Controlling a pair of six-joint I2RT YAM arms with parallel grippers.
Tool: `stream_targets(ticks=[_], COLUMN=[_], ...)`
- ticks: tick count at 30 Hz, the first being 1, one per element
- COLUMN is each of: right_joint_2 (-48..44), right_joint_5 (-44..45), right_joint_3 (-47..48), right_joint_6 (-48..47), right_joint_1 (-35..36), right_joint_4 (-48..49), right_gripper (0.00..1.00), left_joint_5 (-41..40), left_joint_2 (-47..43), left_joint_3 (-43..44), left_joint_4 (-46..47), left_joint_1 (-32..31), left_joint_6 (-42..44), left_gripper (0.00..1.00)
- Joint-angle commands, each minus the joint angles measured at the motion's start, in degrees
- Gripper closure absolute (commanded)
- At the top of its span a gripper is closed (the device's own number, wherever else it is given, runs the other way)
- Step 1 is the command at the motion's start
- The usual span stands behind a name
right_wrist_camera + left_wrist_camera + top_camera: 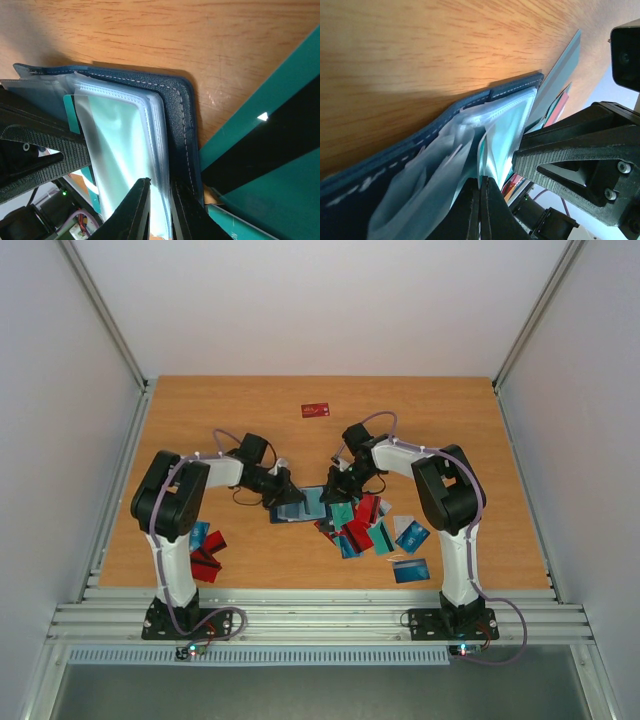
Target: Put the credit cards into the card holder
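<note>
The navy card holder (300,506) lies open on the table between both grippers. My left gripper (287,488) is shut on one thin clear sleeve of the holder (507,120), its tips (483,182) pinching the sleeve's edge. My right gripper (333,484) is closed on the stack of clear sleeves (125,140) next to the navy cover (177,115), tips at the stack's edge (160,186). A teal card corner (70,112) shows behind the sleeves. Loose credit cards (362,526) in teal, red and blue lie heaped right of the holder.
A red card (315,410) lies alone at the back. Red and blue cards (206,550) lie by the left arm's base. A blue card (410,570) lies near the front right. A teal card with a black stripe (260,145) lies against the holder.
</note>
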Motion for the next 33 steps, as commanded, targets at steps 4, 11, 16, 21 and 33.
stream_targets(ticks=[4,11,16,21,33], right_joint_2=[0.79,0.46,-0.26,-1.81,-6.67], right_joint_5=[-1.55,-1.47,-0.97,-0.76,-1.61], right_joint_3=[0.06,0.53,1.56,3.05,5.07], right_joint_6=[-0.26,-1.29,-2.39,-3.09,-2.52], right_joint_1=[0.85,0.83,0.77,0.44,-0.71], right_joint_4=[0.07,-1.02,-2.74,-4.17,-4.76], right_gripper=[0.86,0.85,0.84,0.81,0.77], left_joint_5=[-3.98,-5.72,-6.86,-8.95,-13.93], left_joint_2=[4.01,3.73,1.63,-1.89,-5.84], left_joint_3=[2.0,3.25,3.78,4.75,9.28], left_joint_4=[-3.07,-5.97,-8.78,-13.63,-26.11], left_joint_1=[-2.19,-2.6,-2.6,-2.6,-2.61], left_joint_6=[2.0,3.8,6.4,9.05,14.48], left_gripper=[1.0,0.94,0.82,0.6,0.21])
